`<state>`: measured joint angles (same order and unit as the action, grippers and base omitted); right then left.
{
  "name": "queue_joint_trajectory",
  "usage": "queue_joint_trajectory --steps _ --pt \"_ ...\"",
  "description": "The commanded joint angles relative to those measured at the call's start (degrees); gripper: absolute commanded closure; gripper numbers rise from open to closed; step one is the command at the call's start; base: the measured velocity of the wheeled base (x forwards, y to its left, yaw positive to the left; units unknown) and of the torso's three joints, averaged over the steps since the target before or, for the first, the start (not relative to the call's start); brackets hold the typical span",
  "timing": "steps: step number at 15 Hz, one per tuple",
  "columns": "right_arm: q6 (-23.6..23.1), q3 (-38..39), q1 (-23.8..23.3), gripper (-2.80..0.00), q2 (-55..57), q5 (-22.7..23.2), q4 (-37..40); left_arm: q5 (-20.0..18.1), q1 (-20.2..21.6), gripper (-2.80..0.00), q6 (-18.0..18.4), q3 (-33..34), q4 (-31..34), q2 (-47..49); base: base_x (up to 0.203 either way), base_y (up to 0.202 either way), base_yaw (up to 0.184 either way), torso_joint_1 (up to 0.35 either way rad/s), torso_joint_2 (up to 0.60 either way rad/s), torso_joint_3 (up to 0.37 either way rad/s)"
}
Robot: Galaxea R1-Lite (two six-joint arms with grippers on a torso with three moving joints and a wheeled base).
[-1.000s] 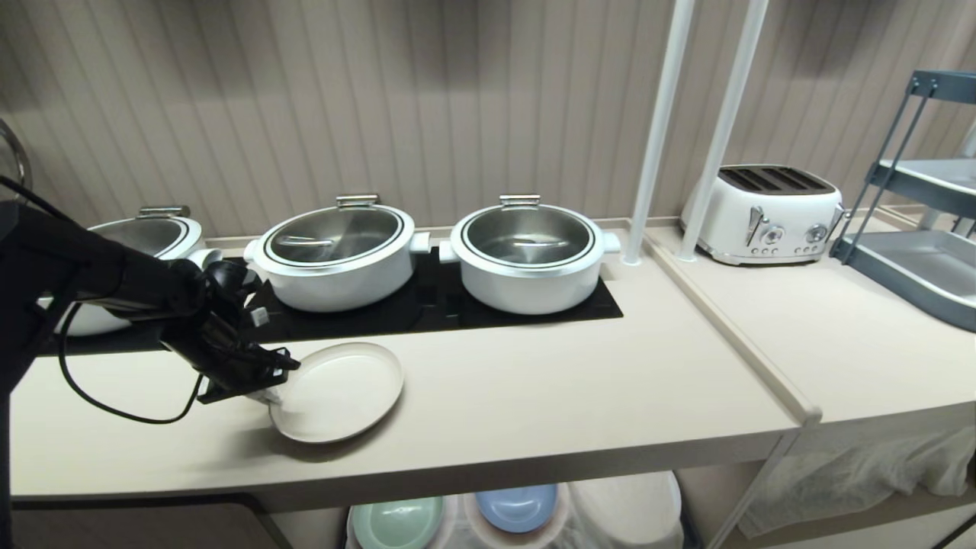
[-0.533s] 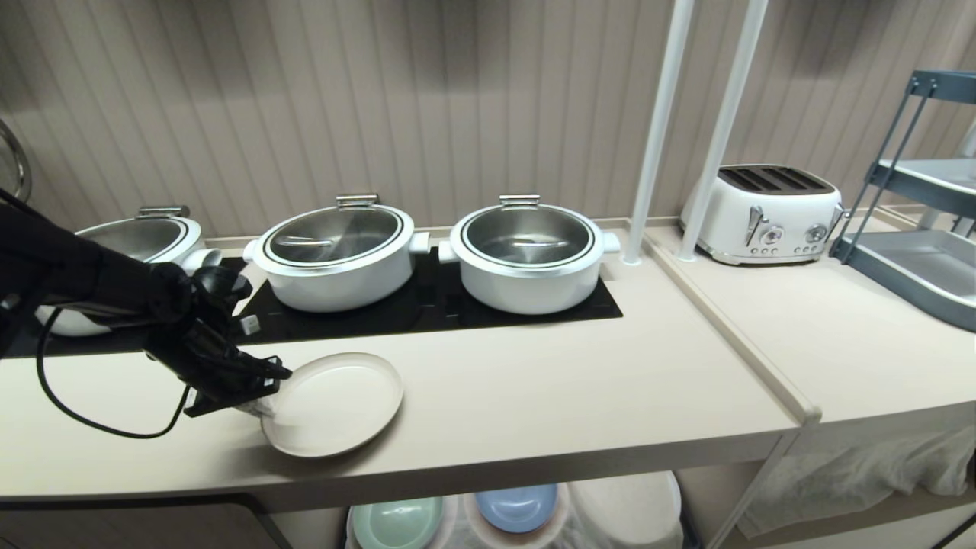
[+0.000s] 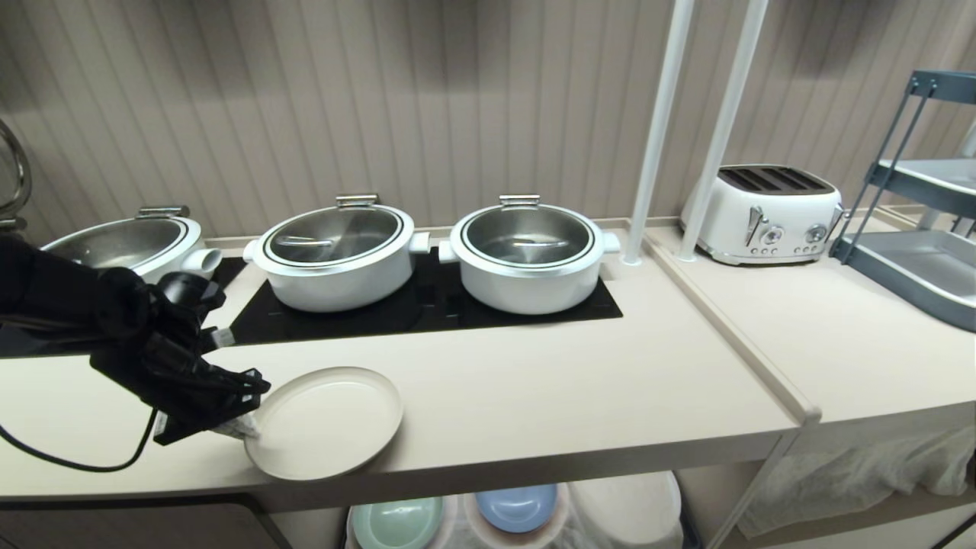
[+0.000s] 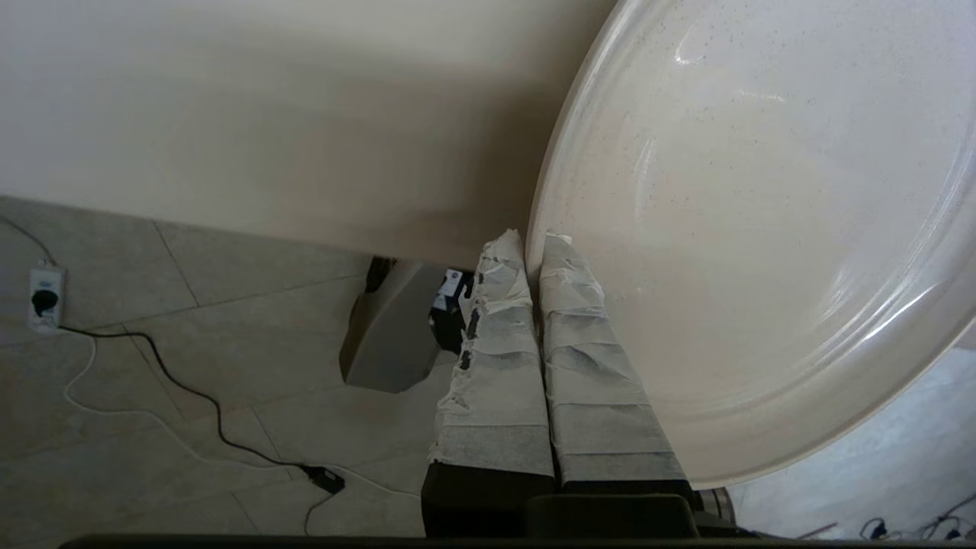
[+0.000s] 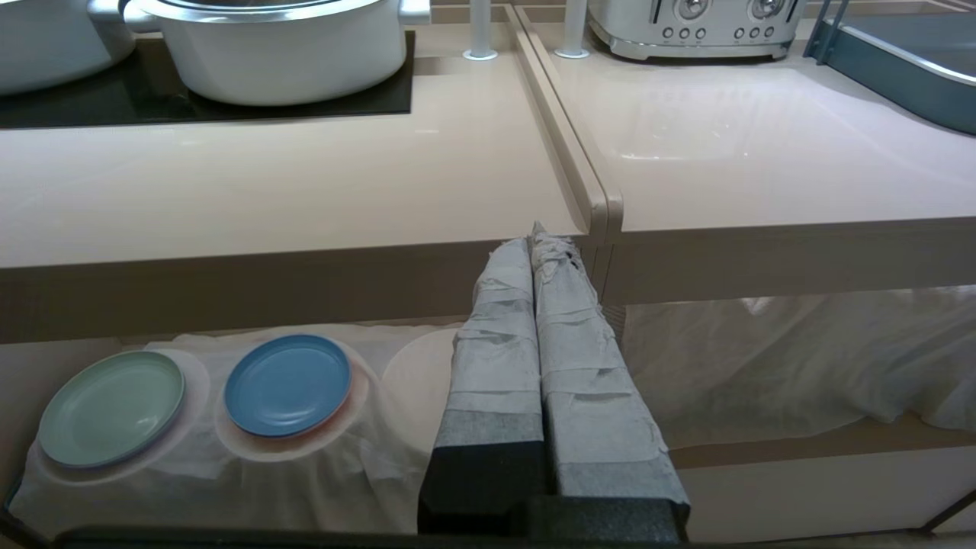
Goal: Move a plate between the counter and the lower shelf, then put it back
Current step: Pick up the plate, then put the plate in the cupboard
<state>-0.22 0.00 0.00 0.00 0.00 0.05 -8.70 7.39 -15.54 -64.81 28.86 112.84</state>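
Note:
The cream-beige plate (image 3: 324,422) is at the front of the counter (image 3: 534,381), its near rim reaching past the counter's front edge. My left gripper (image 3: 242,428) is shut on the plate's left rim. In the left wrist view the taped fingers (image 4: 587,358) pinch the rim of the plate (image 4: 762,229), one above and one below, with floor showing beneath. My right gripper (image 5: 536,238) is shut on nothing, parked in front of the counter's edge and out of the head view. The lower shelf (image 5: 396,465) lies below, draped in white cloth.
Three white pots stand at the back: one at the left (image 3: 130,244), and two (image 3: 335,255) (image 3: 526,255) on the black panel. A white toaster (image 3: 766,213) and grey rack (image 3: 907,229) are to the right. On the shelf lie a mint-green plate (image 5: 112,406) and a blue plate (image 5: 288,383).
My left gripper has drawn the plate toward the counter's front edge and a little to the left, and the gripped rim has risen a little. The right arm has not moved.

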Motion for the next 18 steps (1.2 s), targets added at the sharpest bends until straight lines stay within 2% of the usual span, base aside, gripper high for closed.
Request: queue_joint_trajectory --steps 1,5,13,18 --pt "0.04 0.00 0.00 0.00 0.00 0.00 0.04 -1.03 0.30 0.00 -0.10 3.96 0.09 -5.58 0.000 0.000 0.000 0.000 0.00 0.000" --pt "-0.04 0.00 0.00 0.00 0.00 0.00 -0.02 -3.31 1.59 0.00 -0.10 14.02 -1.28 -13.98 0.000 0.000 0.000 0.000 0.00 0.000" --pt "-0.04 0.00 0.00 0.00 0.00 0.00 -0.05 -8.26 3.31 0.00 0.19 29.42 -1.22 -33.23 0.000 0.000 0.000 0.000 0.00 0.000" --pt "-0.04 0.00 0.00 0.00 0.00 0.00 0.04 -9.68 2.49 0.00 0.46 34.99 5.50 -44.92 0.000 0.000 0.000 0.000 0.00 0.000"
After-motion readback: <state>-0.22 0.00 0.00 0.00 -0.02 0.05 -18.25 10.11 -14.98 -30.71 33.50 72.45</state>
